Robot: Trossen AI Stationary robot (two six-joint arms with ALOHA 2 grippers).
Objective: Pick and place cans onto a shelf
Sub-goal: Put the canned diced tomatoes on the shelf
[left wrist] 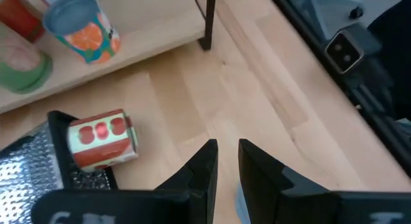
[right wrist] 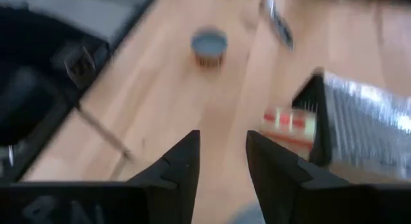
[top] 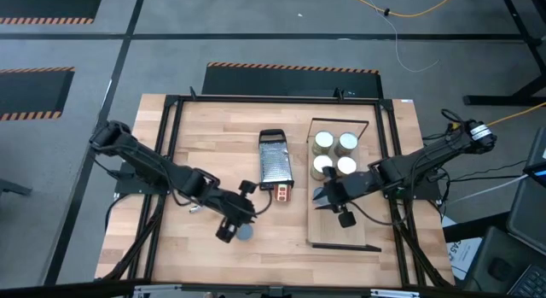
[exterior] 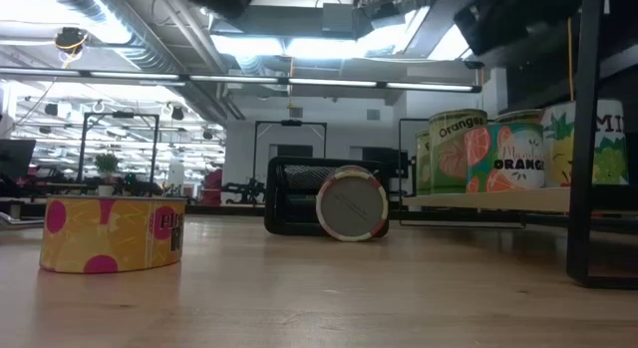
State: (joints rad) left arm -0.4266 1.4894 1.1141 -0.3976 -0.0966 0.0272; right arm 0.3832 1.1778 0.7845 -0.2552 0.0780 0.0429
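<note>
Nearest the front edge of the table (top: 205, 127), the left gripper (top: 229, 231) hovers well above the table near a short blue-topped can (top: 244, 232) standing upright on the bare wood; its fingers (left wrist: 200, 169) are parted by a narrow gap with nothing between them; in the low view that short can (exterior: 113, 233) shows a yellow label with pink dots. On the other side, the right gripper (top: 322, 195) hangs over the near half of the shelf (top: 341, 234), its fingers (right wrist: 182, 169) apart and empty, pointing toward the table's middle. Between the two grippers, a can with a red-and-cream label (top: 282, 194) lies on its side, touching the near end of the metal grater (top: 275, 164); the low view shows its round end (exterior: 351, 203) facing the camera in front of the grater's dark handle. Farther back, four cans (top: 334, 154) stand upright in a tight square on the far half of the shelf, pale tops up, touching or nearly touching one another; their labels (exterior: 490, 151) carry orange and green fruit prints; beyond them lies the shelf's far dark edge.
</note>
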